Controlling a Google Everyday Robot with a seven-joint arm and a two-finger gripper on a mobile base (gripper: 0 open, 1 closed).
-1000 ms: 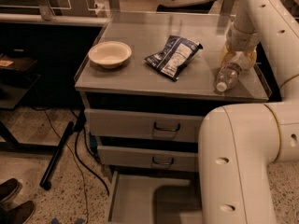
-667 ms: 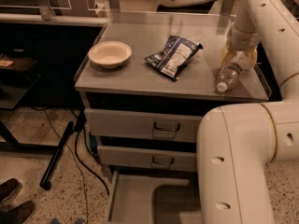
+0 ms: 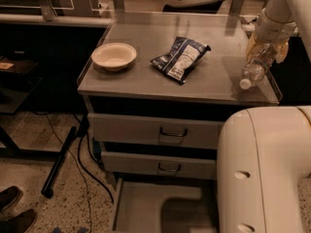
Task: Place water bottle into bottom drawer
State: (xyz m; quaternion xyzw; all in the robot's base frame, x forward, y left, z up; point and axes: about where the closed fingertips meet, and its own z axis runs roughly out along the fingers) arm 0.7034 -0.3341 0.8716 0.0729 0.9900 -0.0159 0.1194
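The water bottle (image 3: 255,66) is a clear crinkled bottle with a white cap. It is tilted, cap down and towards me, at the right edge of the cabinet top (image 3: 146,81). My gripper (image 3: 267,49) comes down from the upper right, and its yellowish fingers (image 3: 251,44) are closed around the bottle's upper body. The bottom drawer (image 3: 155,208) is pulled open at floor level, showing a flat grey floor. Its right part is hidden behind my large white arm link (image 3: 265,169).
A cream bowl (image 3: 114,56) and a dark blue-and-white snack bag (image 3: 181,58) lie on the cabinet top. The two upper drawers (image 3: 160,130) are closed. Black cables and a pole (image 3: 60,161) lie on the floor to the left, near two shoes (image 3: 14,210).
The bottle has shifted to the right and slightly up with the gripper, its cap now nearer the cabinet's right edge. The bowl and bag have not moved.
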